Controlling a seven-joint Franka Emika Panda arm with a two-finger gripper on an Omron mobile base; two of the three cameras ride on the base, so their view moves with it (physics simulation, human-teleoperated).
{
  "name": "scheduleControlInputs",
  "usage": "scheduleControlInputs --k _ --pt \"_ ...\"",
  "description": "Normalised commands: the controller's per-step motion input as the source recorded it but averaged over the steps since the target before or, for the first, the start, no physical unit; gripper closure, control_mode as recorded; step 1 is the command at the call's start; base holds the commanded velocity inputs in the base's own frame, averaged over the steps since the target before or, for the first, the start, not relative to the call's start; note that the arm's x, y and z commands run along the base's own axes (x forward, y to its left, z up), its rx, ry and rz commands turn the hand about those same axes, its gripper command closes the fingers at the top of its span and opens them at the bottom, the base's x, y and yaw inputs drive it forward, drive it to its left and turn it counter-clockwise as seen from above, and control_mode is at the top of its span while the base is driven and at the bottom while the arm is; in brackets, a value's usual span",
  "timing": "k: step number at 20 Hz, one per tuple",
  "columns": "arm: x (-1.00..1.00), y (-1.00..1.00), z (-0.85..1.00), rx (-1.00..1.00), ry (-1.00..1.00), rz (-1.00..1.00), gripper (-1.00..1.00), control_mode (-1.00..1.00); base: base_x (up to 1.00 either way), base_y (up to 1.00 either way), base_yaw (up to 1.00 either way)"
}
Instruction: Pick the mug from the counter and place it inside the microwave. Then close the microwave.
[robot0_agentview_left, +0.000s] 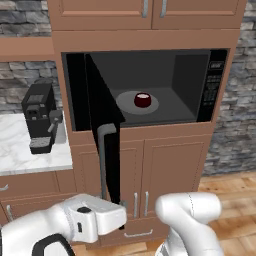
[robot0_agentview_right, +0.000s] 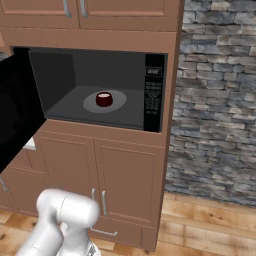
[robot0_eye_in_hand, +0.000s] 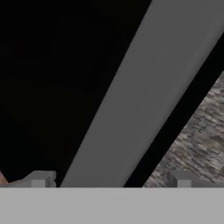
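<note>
Mug (robot0_agentview_left: 142, 100) sits upright on the round grey turntable (robot0_agentview_left: 125, 104) inside the microwave (robot0_agentview_left: 187, 75), roughly centred on the plate, pale inside facing up; same in the right base view, mug (robot0_agentview_right: 104, 99) on turntable (robot0_agentview_right: 90, 104), cavity otherwise dark. Microwave door (robot0_agentview_left: 102, 120) stands swung out to the left, edge-on toward the left base camera, with the grey bar handle (robot0_agentview_left: 104, 160) running down its outer face. In the right base view the door (robot0_agentview_right: 17, 120) is a black slab at the left edge. Button panel (robot0_agentview_right: 153, 92) on the microwave's right side. Gripper (robot0_eye_in_hand: 109, 179) is spread wide, the bar handle between the fingers; two grey fingertips (robot0_eye_in_hand: 41, 178) show at the bottom of the hand view, one each side of the bar handle (robot0_eye_in_hand: 144, 96), which crosses the view diagonally, close up, against the black door glass. Whether the fingers touch the handle: cannot tell. Arm's white hand section sits low in front of the door's bottom end in the left base view. Counter (robot0_agentview_left: 22, 150) at left, white marble, carries a black coffee machine (robot0_agentview_left: 41, 117). Wooden cabinets (robot0_agentview_left: 165, 170) below the microwave, stone wall (robot0_agentview_right: 220, 100) to the right, wood floor (robot0_agentview_right: 210, 220).
</note>
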Motion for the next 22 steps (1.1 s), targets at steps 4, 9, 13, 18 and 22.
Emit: scheduleControlInputs --k 4,9,13,18,22 --pt "0.00 -0.43 0.12 0.00 0.08 0.04 -1.00 -1.00 0.00 0.00 0.00" --pt "0.00 -0.44 0.02 0.00 0.02 0.03 -1.00 -1.00 0.00 0.00 0.00" --pt "0.00 -0.49 0.00 0.00 0.00 0.01 -1.00 -1.00 0.00 0.00 0.00" --pt "0.00 -0.49 0.00 0.00 0.00 0.00 -1.00 -1.00 0.00 0.00 0.00" --pt "0.00 -0.40 0.00 0.00 0.00 0.00 -1.00 -1.00 0.00 0.00 0.00"
